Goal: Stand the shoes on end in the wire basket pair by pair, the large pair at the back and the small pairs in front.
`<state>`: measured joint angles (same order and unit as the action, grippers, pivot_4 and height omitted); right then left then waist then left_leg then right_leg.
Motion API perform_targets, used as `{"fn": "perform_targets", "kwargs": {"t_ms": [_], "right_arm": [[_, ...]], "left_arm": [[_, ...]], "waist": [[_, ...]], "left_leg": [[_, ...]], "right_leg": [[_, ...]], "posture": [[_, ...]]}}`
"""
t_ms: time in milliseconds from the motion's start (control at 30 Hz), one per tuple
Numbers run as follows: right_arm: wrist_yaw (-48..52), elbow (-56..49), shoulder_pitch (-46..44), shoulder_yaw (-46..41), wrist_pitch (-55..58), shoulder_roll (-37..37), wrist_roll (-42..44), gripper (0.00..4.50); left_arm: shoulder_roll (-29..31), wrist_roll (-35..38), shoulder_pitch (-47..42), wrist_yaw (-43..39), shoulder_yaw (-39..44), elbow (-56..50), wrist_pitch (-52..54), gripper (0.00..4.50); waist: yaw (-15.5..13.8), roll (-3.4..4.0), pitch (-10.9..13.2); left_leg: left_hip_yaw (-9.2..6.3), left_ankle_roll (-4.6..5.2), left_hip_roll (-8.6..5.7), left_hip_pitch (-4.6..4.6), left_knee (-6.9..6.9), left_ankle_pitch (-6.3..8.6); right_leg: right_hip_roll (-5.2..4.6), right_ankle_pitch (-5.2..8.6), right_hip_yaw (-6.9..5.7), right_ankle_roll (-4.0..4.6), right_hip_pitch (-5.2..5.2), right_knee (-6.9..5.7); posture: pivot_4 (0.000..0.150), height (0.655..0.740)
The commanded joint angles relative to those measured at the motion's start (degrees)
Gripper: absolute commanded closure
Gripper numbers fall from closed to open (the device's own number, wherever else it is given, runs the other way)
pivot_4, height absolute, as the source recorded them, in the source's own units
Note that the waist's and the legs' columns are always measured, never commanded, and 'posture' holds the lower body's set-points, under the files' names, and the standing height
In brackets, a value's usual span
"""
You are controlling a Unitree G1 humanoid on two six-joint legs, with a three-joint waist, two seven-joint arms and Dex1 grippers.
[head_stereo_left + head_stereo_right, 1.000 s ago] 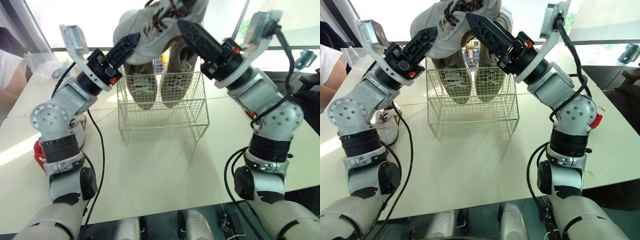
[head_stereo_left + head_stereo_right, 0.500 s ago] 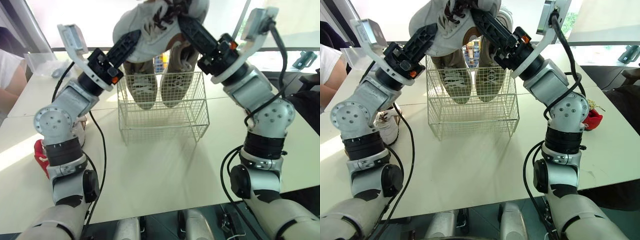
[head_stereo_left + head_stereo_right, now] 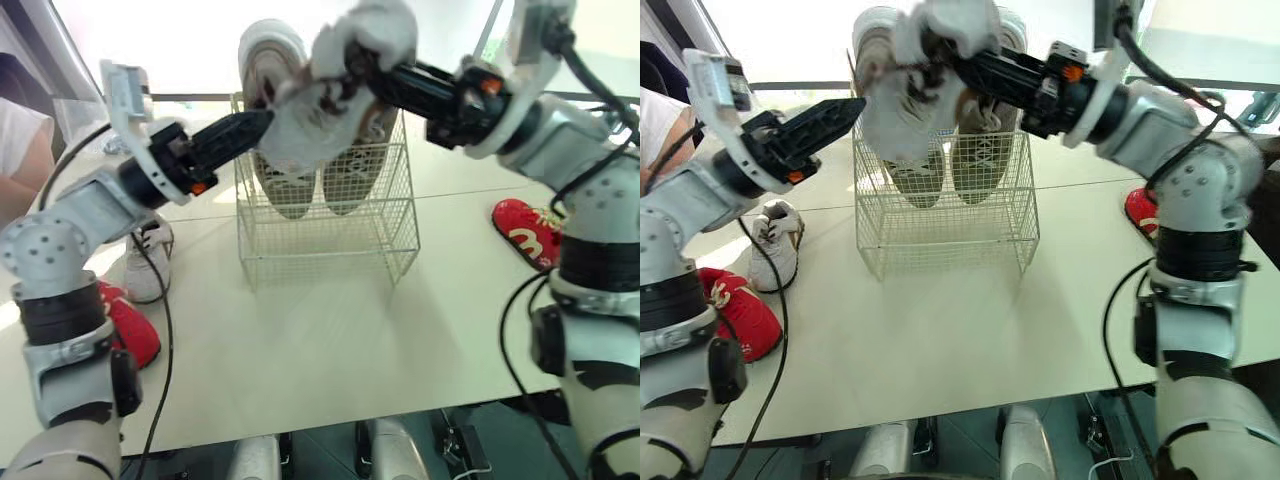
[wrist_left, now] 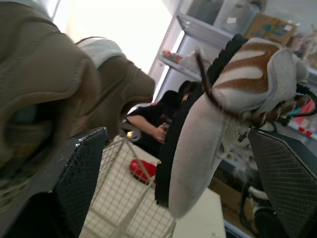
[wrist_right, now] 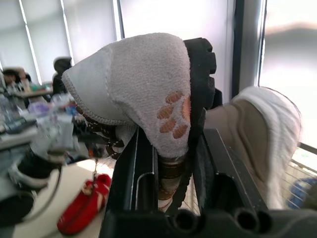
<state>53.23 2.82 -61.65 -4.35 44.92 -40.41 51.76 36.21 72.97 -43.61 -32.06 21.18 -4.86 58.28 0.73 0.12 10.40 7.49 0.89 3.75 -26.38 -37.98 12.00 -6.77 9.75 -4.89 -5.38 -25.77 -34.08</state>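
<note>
Right pincer pinching grey shoe over basket rim, left pincer spread

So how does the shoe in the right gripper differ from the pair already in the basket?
The held shoe is pale grey with brown laces; the pair is beige. The held shoe hangs in the air above the basket, clamped in the right gripper; the pair stands on end inside it, free of any gripper. The held shoe is single; the pair stands side by side. All are sneakers.
</note>
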Motion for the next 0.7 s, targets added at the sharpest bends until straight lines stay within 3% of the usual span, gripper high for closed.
{"fn": "perform_targets", "kwargs": {"t_ms": [33,267,700], "right_arm": [[13.82,8.31,-5.61,4.62,-9.01,-4.10,-9.85,4.06],[23.46,24.55,-10.56,9.40,-22.44,-2.56,-23.36,4.06],[23.39,34.96,-7.74,8.17,-33.02,3.55,-32.38,4.06]], "left_arm": [[2.29,-2.16,0.48,-2.49,0.45,-1.98,-1.94,0.04],[1.92,-5.70,1.19,-2.92,-0.03,-3.00,-4.37,0.04],[-0.38,-6.63,1.19,-1.79,-0.89,-4.25,-4.90,0.04]], "waist": [[0.12,0.00,0.00],[0.19,0.00,0.01],[0.05,0.00,0.01]], "left_leg": [[0.01,-0.10,0.00,-0.01,0.00,0.06],[0.09,-0.04,0.01,-0.10,0.09,0.00],[0.12,-0.08,0.01,-0.13,0.09,-0.07]], "right_leg": [[0.00,0.00,0.00,0.00,-0.03,-0.01],[0.00,-0.01,0.01,0.00,-0.22,-0.02],[0.00,-0.12,0.01,-0.18,-0.27,-0.10]], "posture": [[0.150,0.7400],[0.150,0.7400],[0.150,0.7400]]}}
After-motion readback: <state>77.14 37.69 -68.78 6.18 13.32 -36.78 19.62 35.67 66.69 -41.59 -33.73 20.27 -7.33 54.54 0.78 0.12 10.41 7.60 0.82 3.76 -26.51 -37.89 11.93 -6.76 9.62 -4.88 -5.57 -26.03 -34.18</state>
